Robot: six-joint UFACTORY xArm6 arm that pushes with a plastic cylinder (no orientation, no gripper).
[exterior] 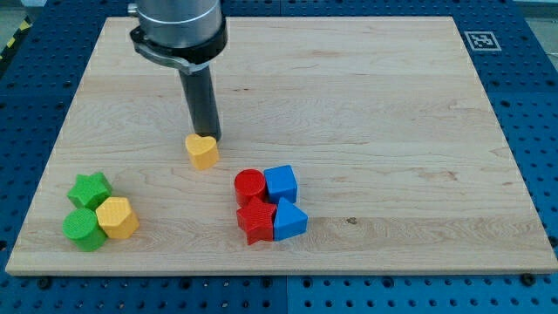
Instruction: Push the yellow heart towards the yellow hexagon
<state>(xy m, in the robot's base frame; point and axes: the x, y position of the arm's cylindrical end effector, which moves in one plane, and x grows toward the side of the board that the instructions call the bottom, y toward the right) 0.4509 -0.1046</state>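
A blue pegboard frames the pale wooden table (366, 96), which fills most of the view. The largest cluster sits near the middle of the table's bottom edge: a red cylinder (249, 185), a blue cube (281, 182), a red star-like block (257, 221) and a blue triangular block (290, 220), packed together. In the bottom-left corner lie a green star (90, 188), a green cylinder (83, 227) and the yellow hexagon (118, 217), touching one another. The yellow heart (202, 151) stands alone, left of the table's centre. I have no hand to open or close, only a rod; my tip (207, 138) rests just behind the heart, on its top-right side. The hexagon lies down-left of the heart, so my tip, heart and hexagon stand roughly in line, and a push toward the bottom-left corner looks right.
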